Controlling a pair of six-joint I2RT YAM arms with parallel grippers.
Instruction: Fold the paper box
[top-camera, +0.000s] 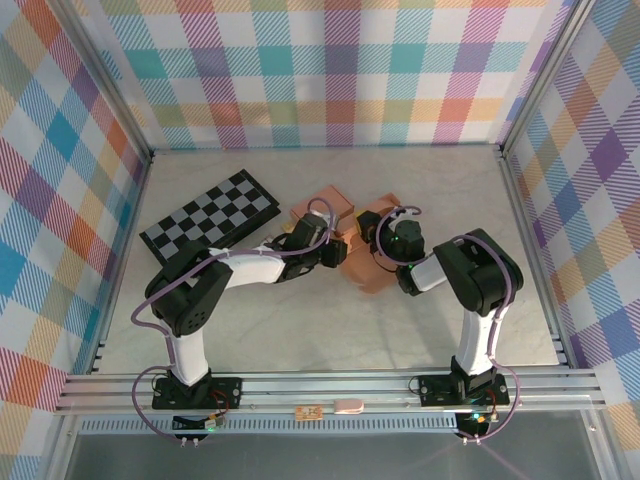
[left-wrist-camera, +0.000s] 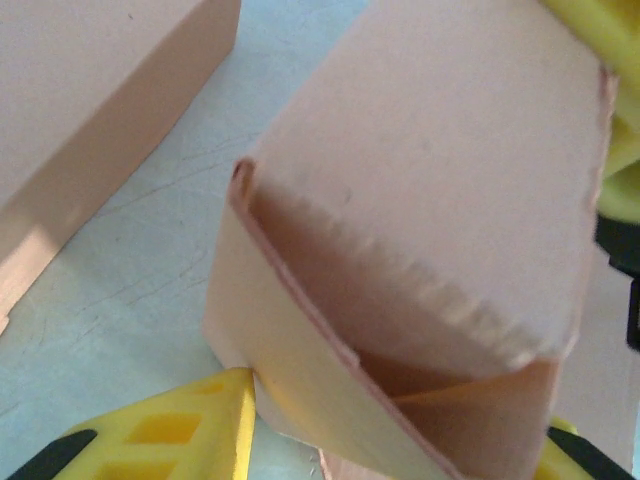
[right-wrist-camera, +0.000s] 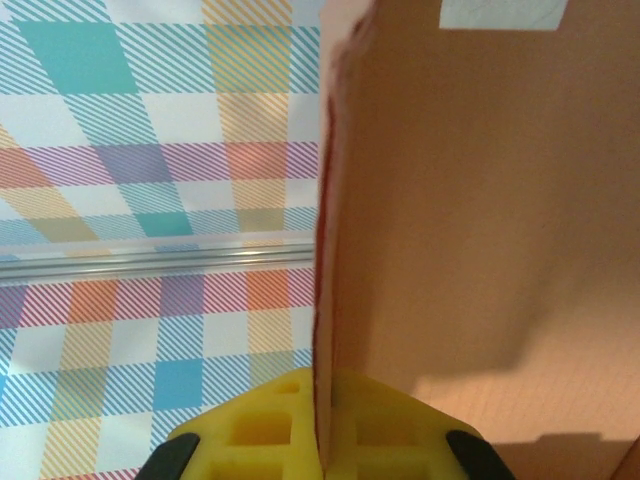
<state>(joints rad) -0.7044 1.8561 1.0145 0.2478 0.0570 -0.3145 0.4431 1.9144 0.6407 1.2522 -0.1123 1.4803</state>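
Right fingers (right-wrist-camera: 260, 432) pinch the paper box (left-wrist-camera: 430, 200) wall edge-on, upright. Left fingers (left-wrist-camera: 170, 440) straddle its folded corner, can't tell if squeezing.

1. Top cam: we look down from above & behind the arm bases (top-camera: 190, 388), at the frame's bottom. We're far off, so we get the whole table (top-camera: 300, 330) plus plaid walls (top-camera: 330, 70).
2. Left wrist cam: we're v. close, facing down onto the paper box (left-wrist-camera: 430, 200) w/ table behind.
3. Right wrist cam: v. close too, facing sideways along a box panel twd a plaid wall.
4. Shared: all 3 catch the box; top & left wrist share table; top & right wrist share wall.
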